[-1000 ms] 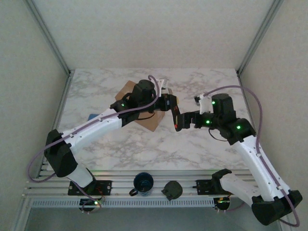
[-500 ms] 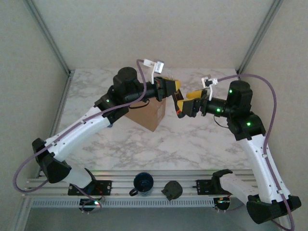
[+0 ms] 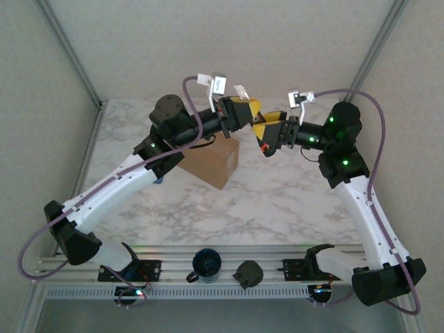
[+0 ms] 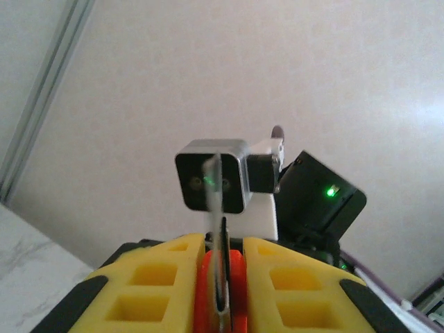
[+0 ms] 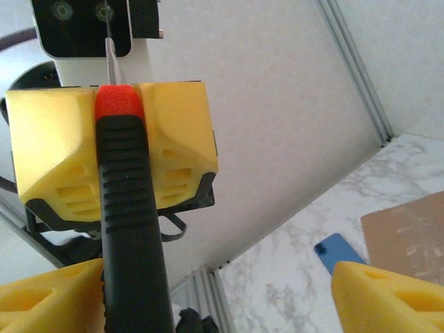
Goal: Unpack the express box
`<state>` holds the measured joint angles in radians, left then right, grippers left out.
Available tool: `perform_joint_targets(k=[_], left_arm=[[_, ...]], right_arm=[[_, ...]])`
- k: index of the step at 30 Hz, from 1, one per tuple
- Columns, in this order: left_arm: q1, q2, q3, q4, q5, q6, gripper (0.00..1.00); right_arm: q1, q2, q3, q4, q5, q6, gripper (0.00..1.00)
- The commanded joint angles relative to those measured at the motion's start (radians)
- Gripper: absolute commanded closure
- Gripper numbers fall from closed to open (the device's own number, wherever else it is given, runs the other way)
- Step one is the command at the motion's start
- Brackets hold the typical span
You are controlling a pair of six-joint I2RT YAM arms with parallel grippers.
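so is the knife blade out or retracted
Out: a thin blade pokes past the orange end of the knife held in the left tool.

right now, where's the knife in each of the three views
top external: the knife is upper middle, where the left gripper and right gripper meet.
left wrist: bottom centre, clamped between yellow fingers, blade rising.
right wrist: left side, black handle running down to the bottom edge.
shared landmark: the left gripper's yellow fingers.
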<state>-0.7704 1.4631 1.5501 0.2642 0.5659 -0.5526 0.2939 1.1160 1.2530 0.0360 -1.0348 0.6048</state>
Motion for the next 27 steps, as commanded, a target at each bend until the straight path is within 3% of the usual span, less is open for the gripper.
perform_joint_targets(k=[1, 5, 20, 27], left_arm=[[0.008, 0.018, 0.009, 0.104, 0.024, -0.037, 1.0], [0.007, 0.034, 0.017, 0.1, 0.031, -0.049, 1.0], [0.008, 0.035, 0.01, 0.106, 0.031, -0.049, 1.0], [0.008, 0.019, -0.017, 0.111, 0.017, -0.044, 1.0]], right_arm=[[-0.003, -0.006, 0.009, 0.093, -0.054, 0.056, 0.25], [-0.002, -0.004, 0.017, 0.093, -0.071, 0.062, 0.35], [0.027, -0.001, 0.017, 0.099, -0.077, 0.064, 0.55], [0.028, -0.012, 0.01, 0.106, -0.059, 0.069, 0.6]])
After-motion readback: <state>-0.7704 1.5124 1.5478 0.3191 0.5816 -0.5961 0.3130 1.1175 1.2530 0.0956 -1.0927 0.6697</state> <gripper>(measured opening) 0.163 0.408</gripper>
